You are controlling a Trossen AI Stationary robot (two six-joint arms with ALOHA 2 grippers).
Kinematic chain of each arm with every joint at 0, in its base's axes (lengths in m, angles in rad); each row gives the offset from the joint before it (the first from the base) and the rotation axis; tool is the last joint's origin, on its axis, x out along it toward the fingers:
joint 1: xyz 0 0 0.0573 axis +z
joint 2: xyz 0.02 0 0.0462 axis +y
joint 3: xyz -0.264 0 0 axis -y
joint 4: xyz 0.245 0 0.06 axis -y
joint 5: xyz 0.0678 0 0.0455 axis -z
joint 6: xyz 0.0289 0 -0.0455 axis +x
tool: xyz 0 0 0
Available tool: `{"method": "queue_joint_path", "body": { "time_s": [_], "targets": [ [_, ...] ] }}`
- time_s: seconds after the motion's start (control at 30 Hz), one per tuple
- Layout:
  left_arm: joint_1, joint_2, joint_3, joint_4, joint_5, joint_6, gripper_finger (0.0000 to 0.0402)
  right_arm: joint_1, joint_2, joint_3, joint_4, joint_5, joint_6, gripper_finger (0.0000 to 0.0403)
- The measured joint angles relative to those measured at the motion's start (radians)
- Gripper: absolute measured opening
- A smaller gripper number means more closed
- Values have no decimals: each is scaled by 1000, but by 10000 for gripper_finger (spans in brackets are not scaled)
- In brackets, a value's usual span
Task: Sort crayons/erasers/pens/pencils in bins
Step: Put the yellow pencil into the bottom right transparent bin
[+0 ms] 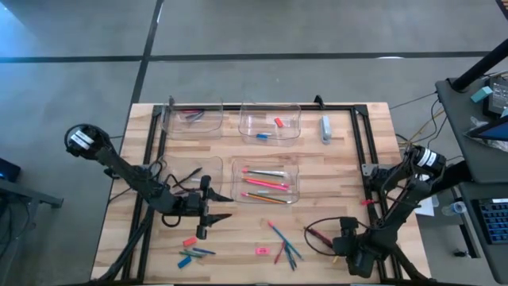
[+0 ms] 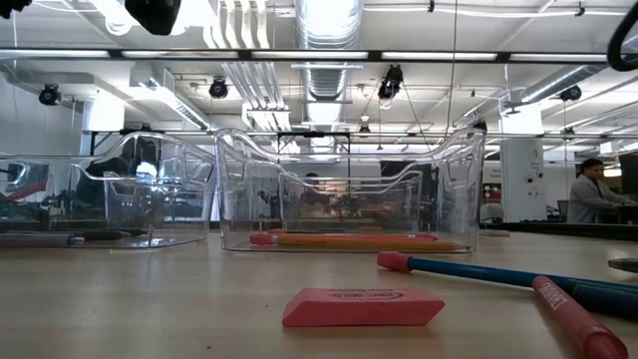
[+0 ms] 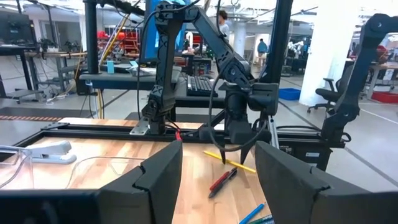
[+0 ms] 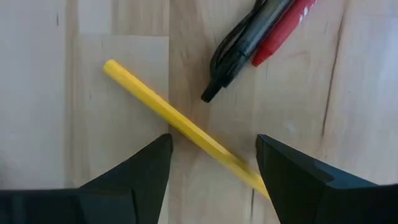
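Two pens (image 4: 261,34), black and red, lay touching just beside the yellow pencil (image 4: 186,130), over which the right gripper (image 4: 213,163) hung with fingers spread, gripping nothing. Left gripper (image 1: 202,231) hovered wide near the bins (image 1: 266,181). Eraser (image 2: 362,307) lettering was unreadable.

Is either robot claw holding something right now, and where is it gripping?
Nothing is held. The right gripper stands open over the yellow pencil; the left gripper is open and empty.
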Motion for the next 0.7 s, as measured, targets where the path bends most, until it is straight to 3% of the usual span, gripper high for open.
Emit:
{"method": "queue_joint_path", "body": {
  "time_s": [0.13, 0.7],
  "targets": [
    [0, 0, 0, 0, 0, -1, 187, 0, 32, -3, 5, -29, -17, 201],
    [0, 0, 0, -1, 0, -3, 187, 17, 49, -1, 23, -55, -61, 19]
  ]
}}
